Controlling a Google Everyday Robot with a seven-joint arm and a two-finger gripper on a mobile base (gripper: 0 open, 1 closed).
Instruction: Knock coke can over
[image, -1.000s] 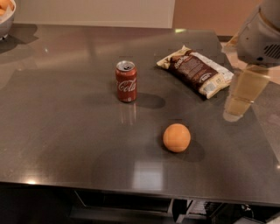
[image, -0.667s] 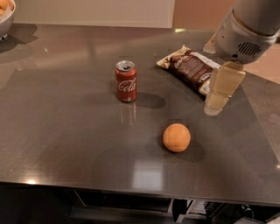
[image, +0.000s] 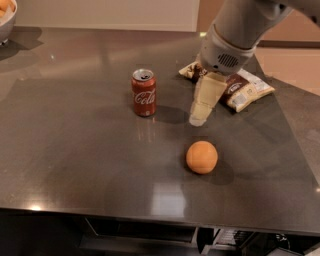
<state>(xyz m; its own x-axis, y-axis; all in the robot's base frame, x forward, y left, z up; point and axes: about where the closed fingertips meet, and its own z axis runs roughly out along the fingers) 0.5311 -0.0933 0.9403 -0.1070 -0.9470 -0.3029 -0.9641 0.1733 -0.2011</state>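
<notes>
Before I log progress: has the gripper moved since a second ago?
Yes. The gripper has moved left, from the snack bag's right end to near its left end, closer to the upright coke can.

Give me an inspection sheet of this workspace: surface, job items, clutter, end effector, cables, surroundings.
Surface: dark grey table, glossy, with light reflections.
Job's things: coke can upright, not yet knocked over.
Clutter: orange nearer the front edge; snack bag at the back right, partly behind the arm.
Grippers: end effector hangs low to the right of the coke can, apart from it.
Cables: nothing seen.
Surroundings: bowl at the far left corner; pale wall behind.
</notes>
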